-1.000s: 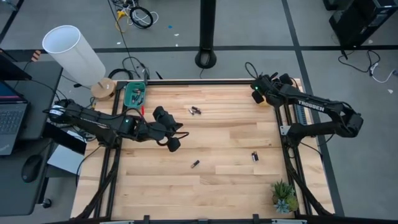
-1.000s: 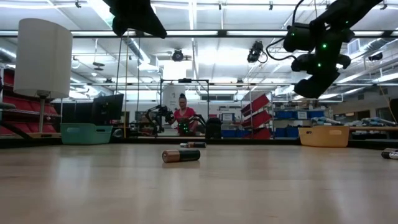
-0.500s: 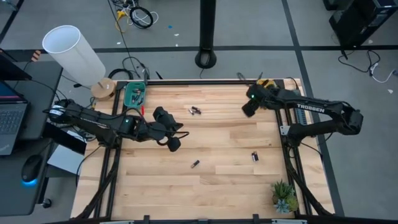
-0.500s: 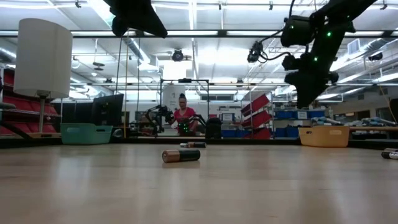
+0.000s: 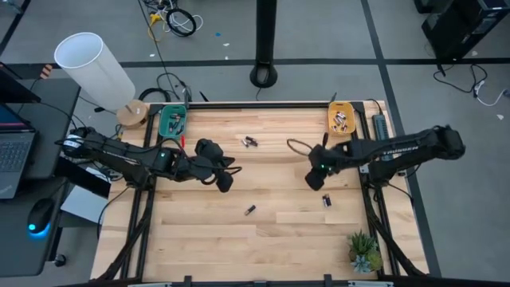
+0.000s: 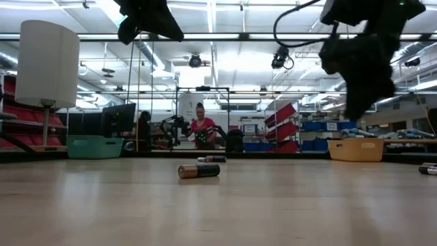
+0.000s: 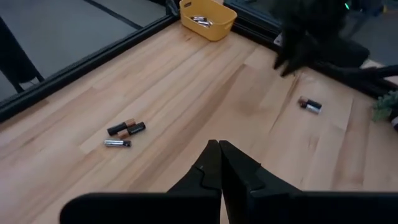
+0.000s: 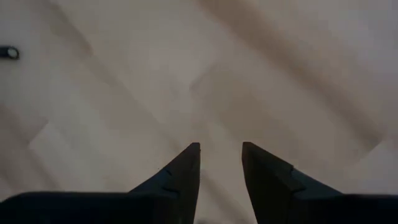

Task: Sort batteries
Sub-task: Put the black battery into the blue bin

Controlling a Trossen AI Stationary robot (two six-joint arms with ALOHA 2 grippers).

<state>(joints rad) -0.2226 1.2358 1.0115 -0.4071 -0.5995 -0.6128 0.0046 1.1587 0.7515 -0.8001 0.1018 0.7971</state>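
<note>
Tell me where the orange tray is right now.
In the high view, the orange tray sits at the table's far right corner, holding batteries, just beyond the right claw.

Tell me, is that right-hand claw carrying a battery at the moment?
No: in its wrist view the right gripper has its two fingers apart with only bare table showing between them.

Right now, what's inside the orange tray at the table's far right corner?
The orange tray holds a few batteries lying loose. Their exact count can't be told, and anything beneath them is hidden.
</note>
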